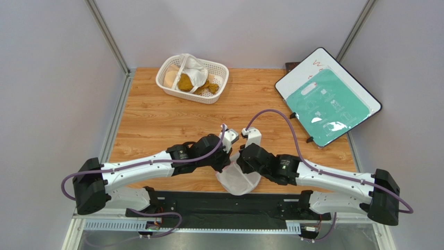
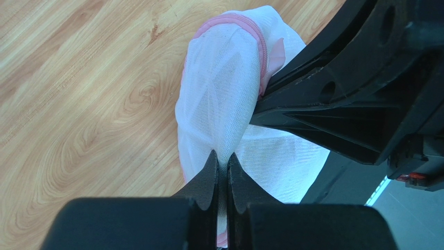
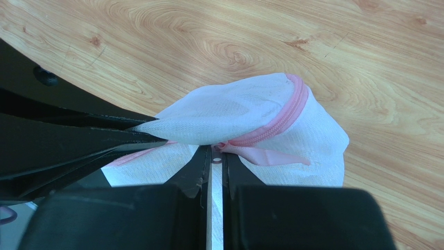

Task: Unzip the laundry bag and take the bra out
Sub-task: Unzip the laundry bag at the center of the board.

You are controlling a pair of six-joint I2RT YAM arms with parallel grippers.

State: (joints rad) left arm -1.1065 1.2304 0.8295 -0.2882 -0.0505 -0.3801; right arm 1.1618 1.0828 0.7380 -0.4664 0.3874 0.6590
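Left gripper (image 2: 222, 159) and right gripper (image 3: 216, 151) pinch the laundry bag (image 2: 219, 88) over the wooden table (image 1: 156, 120), grey walls (image 1: 234, 26) around.

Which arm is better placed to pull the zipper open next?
Right. The right tool is shut at the end of the pink zipper on the laundry bag; the left tool only pinches plain mesh, likely as an anchor.
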